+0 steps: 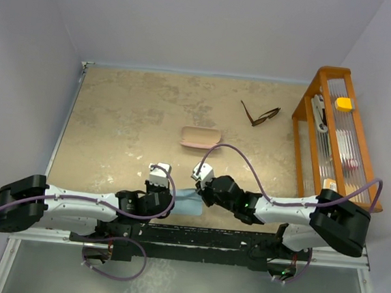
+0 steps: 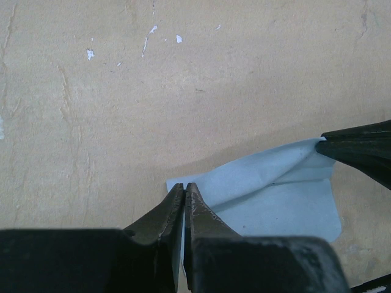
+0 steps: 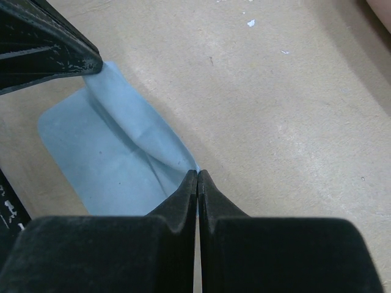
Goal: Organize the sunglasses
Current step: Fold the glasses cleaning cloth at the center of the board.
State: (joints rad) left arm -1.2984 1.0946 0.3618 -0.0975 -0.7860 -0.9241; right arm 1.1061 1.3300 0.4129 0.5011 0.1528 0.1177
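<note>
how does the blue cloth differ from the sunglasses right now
The blue cloth is pinched at two corners, one by the left gripper, one by the right gripper; the sunglasses lie untouched. The cloth is at the near edge between the arms; the sunglasses are far back, beside the orange rack. The cloth is light blue and partly folded over; the sunglasses are dark and thin-framed. Both rest on the tan table.
</note>
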